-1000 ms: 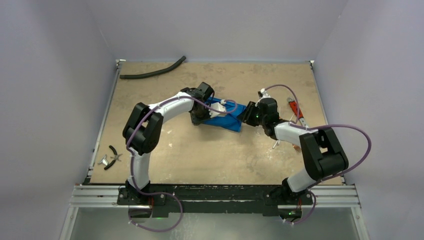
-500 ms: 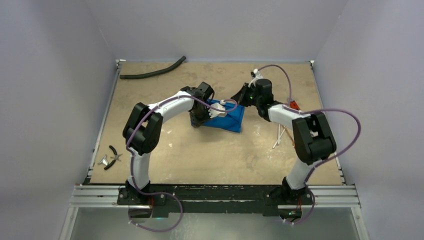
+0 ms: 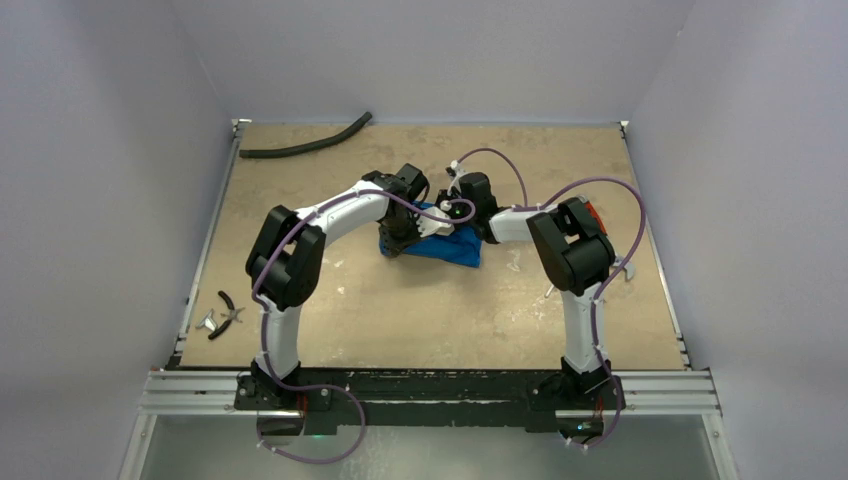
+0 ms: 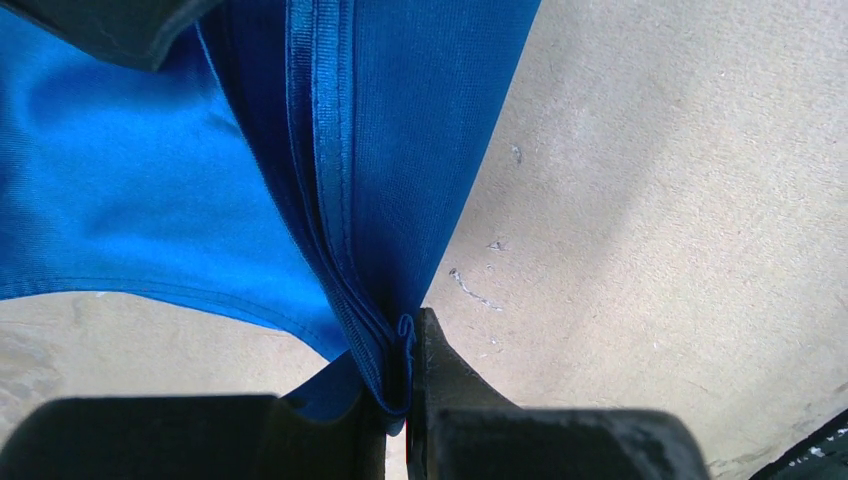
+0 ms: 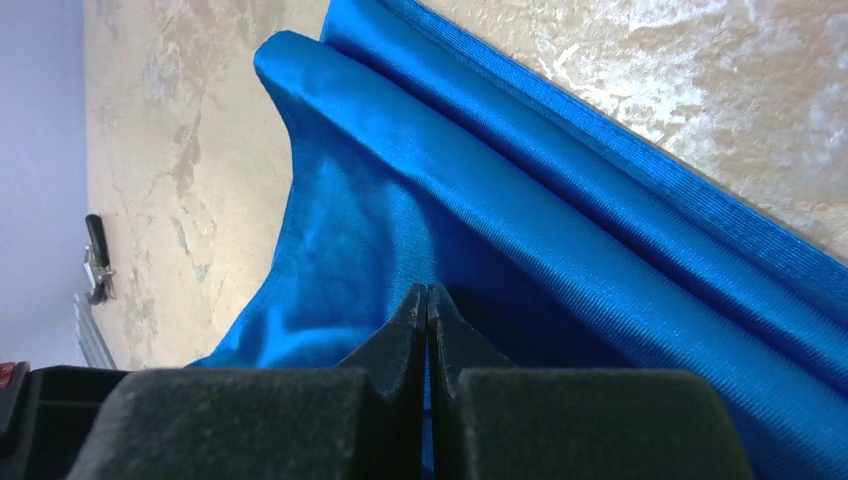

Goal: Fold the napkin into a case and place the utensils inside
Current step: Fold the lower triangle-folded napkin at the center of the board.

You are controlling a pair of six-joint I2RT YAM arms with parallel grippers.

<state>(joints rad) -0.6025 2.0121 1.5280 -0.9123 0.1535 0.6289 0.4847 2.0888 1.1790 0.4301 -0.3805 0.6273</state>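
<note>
The bright blue napkin [image 3: 455, 248] lies bunched mid-table, partly folded over itself. My left gripper [image 3: 393, 240] is at its left end. In the left wrist view this gripper [image 4: 410, 345] is shut on the doubled hem of the napkin [image 4: 120, 200]. My right gripper [image 3: 447, 215] reaches over the cloth from the right. In the right wrist view its fingertips [image 5: 428, 295] are pressed together with a sliver of the napkin [image 5: 560, 180] between them, and a fold rises beyond. The utensils are mostly hidden behind my right arm, and only a thin pale end [image 3: 549, 291] shows.
A black curved hose [image 3: 305, 147] lies at the back left. Black-handled pliers [image 3: 225, 315] sit near the left edge and also show as pliers [image 5: 95, 260] in the right wrist view. A red-handled tool [image 3: 593, 210] peeks out behind the right arm.
My right gripper closed at the napkin's right edge, lifted it, and carried it left over the cloth. The left gripper has stayed put.
</note>
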